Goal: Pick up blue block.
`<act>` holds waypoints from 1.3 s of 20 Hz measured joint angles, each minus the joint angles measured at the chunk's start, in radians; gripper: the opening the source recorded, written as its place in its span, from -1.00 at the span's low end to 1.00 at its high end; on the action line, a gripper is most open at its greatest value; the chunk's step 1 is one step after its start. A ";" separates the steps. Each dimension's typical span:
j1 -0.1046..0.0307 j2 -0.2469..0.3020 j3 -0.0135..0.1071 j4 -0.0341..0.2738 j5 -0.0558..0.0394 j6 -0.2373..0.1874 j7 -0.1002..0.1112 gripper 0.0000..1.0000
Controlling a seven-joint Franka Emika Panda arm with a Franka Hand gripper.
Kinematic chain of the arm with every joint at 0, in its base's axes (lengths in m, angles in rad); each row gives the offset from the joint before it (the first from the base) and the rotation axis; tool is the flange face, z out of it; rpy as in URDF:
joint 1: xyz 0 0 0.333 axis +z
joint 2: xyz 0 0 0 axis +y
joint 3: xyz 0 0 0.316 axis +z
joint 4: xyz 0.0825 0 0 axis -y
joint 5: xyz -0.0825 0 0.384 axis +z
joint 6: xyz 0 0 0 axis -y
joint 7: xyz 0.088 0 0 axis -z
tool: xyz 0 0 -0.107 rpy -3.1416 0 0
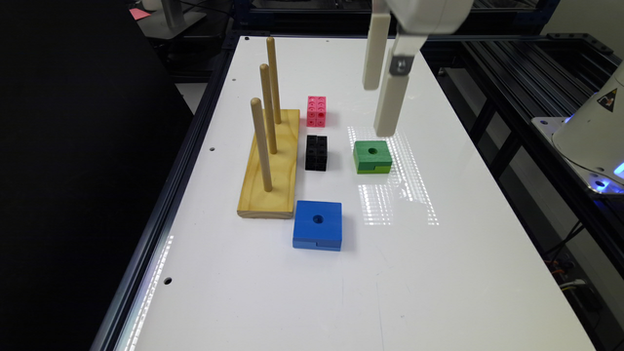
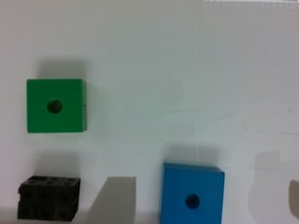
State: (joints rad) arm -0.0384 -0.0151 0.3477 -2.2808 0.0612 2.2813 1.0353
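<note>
Blue block: flat on white table, just beside wooden peg board's near corner.
Green block: beyond blue block.
Gripper: above table, nearer the camera than green block; jaw wide open.

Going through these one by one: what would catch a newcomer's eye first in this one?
Probably the bright blue block with its round centre hole, lying flat on the white table, closest to the camera in the exterior view. Next, the wooden base with three upright pegs toward the exterior view's left. Then the white claw hanging above the table nearer the camera than the smaller green block.
</note>
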 joint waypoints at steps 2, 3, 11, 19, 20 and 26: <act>0.000 0.028 0.000 -0.008 -0.0057 0.033 0.002 1.00; 0.000 0.041 0.000 -0.008 -0.0087 0.046 0.003 1.00; -0.002 0.053 0.000 0.003 -0.0102 0.056 0.004 1.00; -0.005 0.071 -0.001 0.014 -0.0131 0.068 0.004 1.00; -0.006 0.087 -0.001 0.013 -0.0162 0.083 0.004 1.00; -0.007 0.197 -0.005 0.016 -0.0551 0.187 0.016 1.00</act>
State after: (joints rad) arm -0.0459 0.1821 0.3432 -2.2650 0.0061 2.4679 1.0518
